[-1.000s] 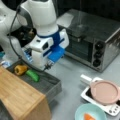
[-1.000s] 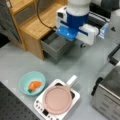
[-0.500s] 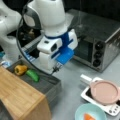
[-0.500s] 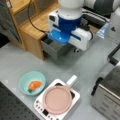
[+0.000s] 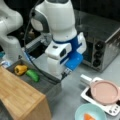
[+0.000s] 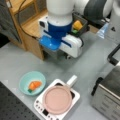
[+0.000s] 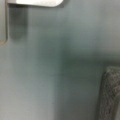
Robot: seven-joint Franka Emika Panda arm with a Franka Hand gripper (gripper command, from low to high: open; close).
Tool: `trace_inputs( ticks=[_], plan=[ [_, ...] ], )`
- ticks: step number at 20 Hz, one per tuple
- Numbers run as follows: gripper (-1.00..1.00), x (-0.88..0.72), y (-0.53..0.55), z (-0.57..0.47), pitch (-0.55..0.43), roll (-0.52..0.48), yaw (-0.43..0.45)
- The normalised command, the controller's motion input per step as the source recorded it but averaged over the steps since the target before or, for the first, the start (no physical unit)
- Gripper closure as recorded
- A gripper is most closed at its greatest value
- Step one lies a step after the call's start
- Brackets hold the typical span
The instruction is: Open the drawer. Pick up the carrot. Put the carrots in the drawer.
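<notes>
Front views: carrot (image 6: pixel 34 85) in bowl (image 6: pixel 24 80), drawer (image 5: pixel 47 86) open, gripper (image 5: pixel 65 72) state unclear.

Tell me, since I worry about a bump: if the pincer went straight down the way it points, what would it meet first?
Probably the bare grey tabletop. The wrist view looks down on it, with only a dark edge at right, likely the open drawer. The pincer itself is hidden under the arm, so depth is uncertain.

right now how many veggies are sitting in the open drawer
2: a yellow lumpy item and a green vegetable beside it in the drawer. The arm may hide more.
</notes>
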Motion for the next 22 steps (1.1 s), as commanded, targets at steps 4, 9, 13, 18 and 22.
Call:
trace_inputs(
  ticks=[4, 9, 13, 18, 22],
  plan=[
    [-1.00, 0.54, -0.15, 0.09, 0.330, 0.053, -0.094],
    [-1.00, 0.51, -0.18, 0.05, 0.320, 0.038, -0.067],
    [-1.00, 0.44, -0.15, 0.08, 0.323, 0.002, -0.033],
    [-1.00, 0.39, -0.14, 0.02, 0.301, -0.028, -0.006],
    [-1.00, 0.43, -0.15, -0.09, 0.224, -0.025, 0.014]
  ],
)
